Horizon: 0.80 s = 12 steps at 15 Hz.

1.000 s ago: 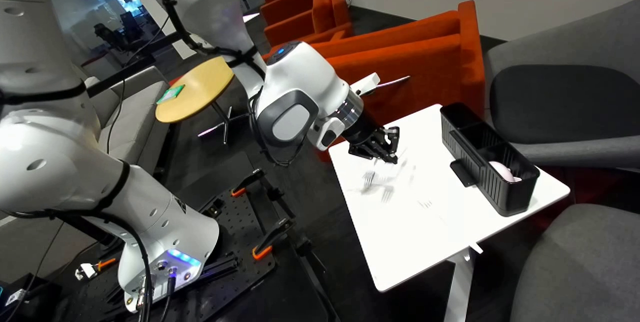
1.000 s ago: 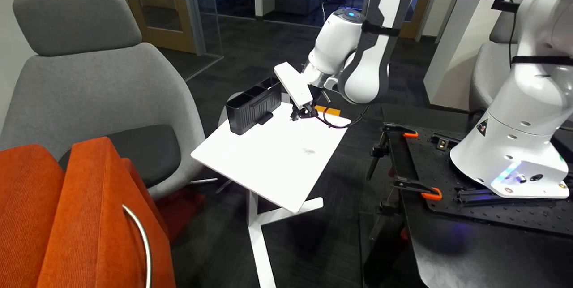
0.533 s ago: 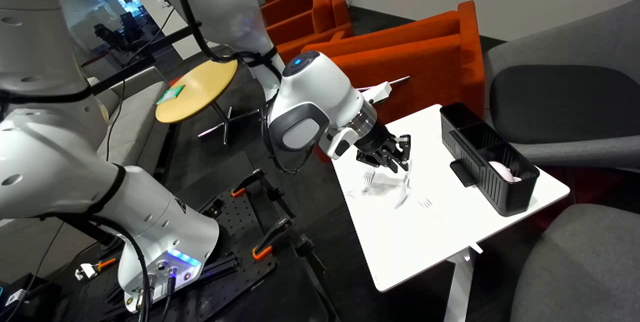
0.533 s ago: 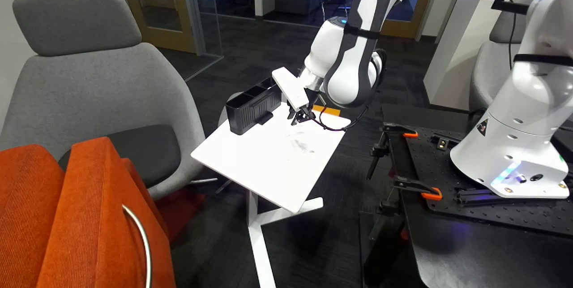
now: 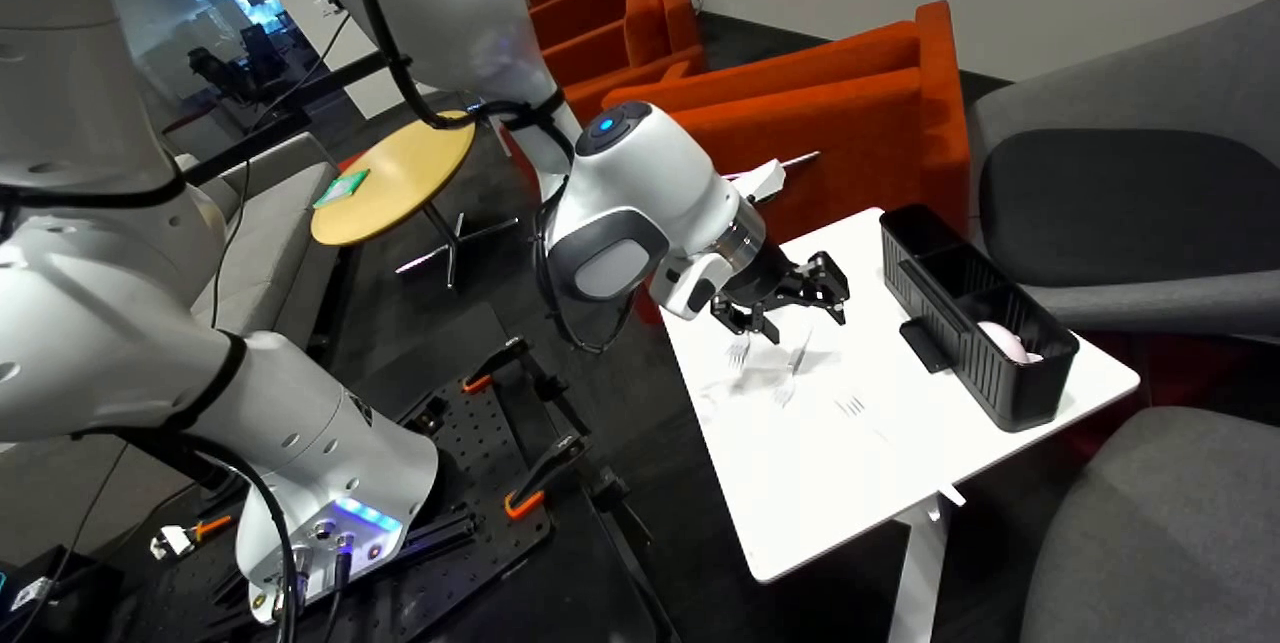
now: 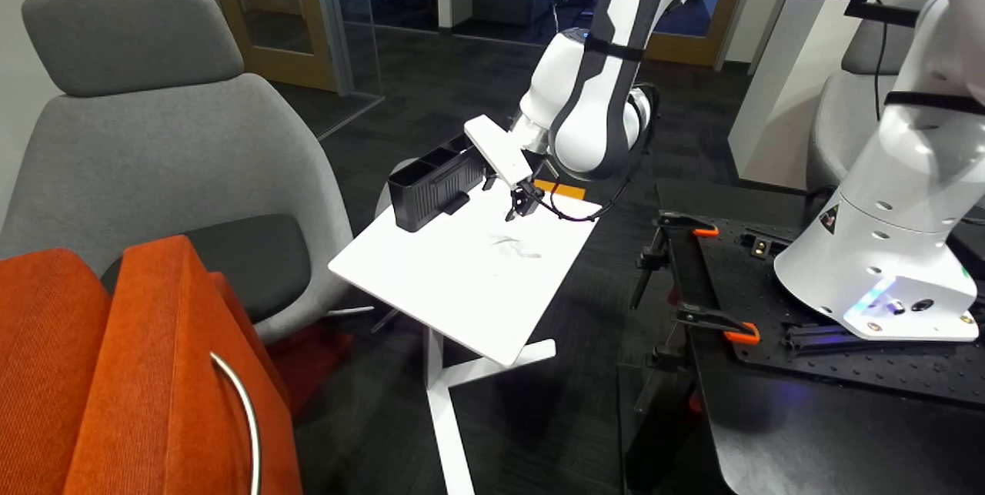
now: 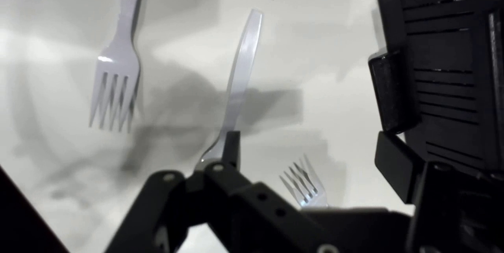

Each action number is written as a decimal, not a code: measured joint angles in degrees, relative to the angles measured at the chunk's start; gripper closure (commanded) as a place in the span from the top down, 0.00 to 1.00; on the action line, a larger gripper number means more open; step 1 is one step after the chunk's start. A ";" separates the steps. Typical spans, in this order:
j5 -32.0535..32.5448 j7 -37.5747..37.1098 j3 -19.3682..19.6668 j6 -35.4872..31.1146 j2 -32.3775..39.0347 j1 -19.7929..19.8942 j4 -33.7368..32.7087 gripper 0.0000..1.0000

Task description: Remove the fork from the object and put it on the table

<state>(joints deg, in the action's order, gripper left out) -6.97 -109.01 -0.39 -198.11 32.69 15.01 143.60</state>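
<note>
The gripper (image 7: 315, 158) stands open above the white table (image 5: 830, 483), its jaws wide apart with nothing between them. A pale fork (image 7: 244, 64) appears to lie on the tabletop, its handle showing; the left finger (image 7: 232, 148) hides its tines in the wrist view. Flat on the table are two more forks, a left fork (image 7: 122, 56) and a lower fork (image 7: 309, 194) seen past the gripper, its handle hidden. The object, a black open-topped box (image 5: 940, 323), sits beside the gripper (image 5: 804, 321); its ribbed wall (image 7: 441, 48) fills the wrist view's right side.
Inside the box's near compartment is a pinkish rounded item (image 5: 1003, 341). A red-orange sofa (image 5: 880, 123) and a grey chair (image 5: 1150, 193) stand close around the table. Clamps (image 6: 719, 322) hold the robot's black base plate at its edge.
The jaws have spread from shut to wide. A fork that hung at the fingertips half a second ago is now apart from them on the tabletop. The arm has shifted slightly towards the box.
</note>
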 measured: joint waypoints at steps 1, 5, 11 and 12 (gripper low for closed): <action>0.00 1.17 -0.75 0.00 -1.09 0.59 0.56 1.00; 0.04 5.43 -3.94 3.20 -9.87 3.41 4.37 1.00; 1.92 8.69 -11.30 22.75 -26.37 11.36 5.05 1.00; 0.45 10.51 -12.62 25.69 -28.16 12.34 4.53 1.00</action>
<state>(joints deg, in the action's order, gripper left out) -6.52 -98.50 -13.01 -172.42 4.53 27.36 148.13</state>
